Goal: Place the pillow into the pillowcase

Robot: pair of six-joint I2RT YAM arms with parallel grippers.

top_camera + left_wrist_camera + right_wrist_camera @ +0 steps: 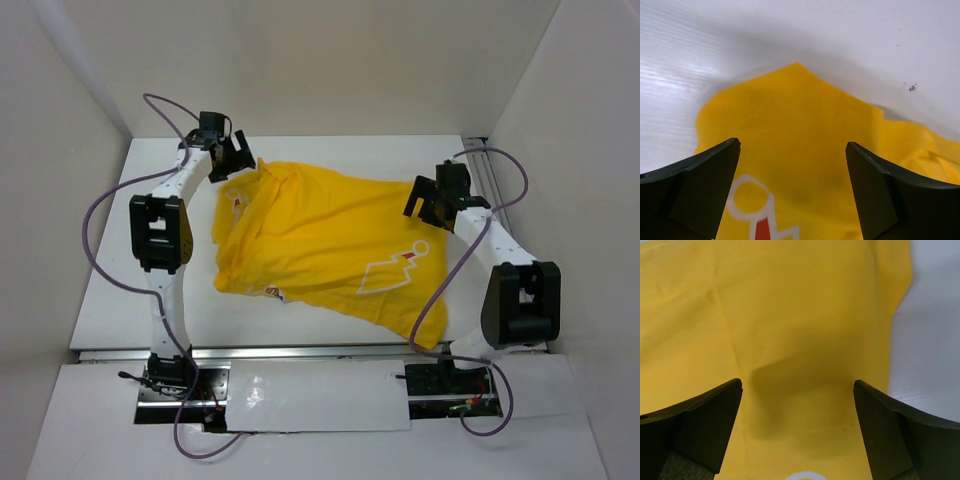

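On the table (120, 300), the pillowcase (320, 240) lies rumpled, pillow unseen, perhaps already inside. Left gripper (235, 160) and right gripper (425, 205) hang released over opposite edges. Next probably calls for pinching fabric to straighten it.

Top camera looks down; wrist cameras, seemingly close, face pillowcase (320, 250).

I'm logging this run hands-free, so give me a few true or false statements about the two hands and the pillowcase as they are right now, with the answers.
1. The left hand is open. True.
2. The right hand is shut on the pillowcase. False: it is open over the fabric, gripping nothing.
3. The pillowcase is yellow with a white outlined print. True.
4. A white pillow lies bare beside the pillowcase. False: no bare pillow shows in any view.
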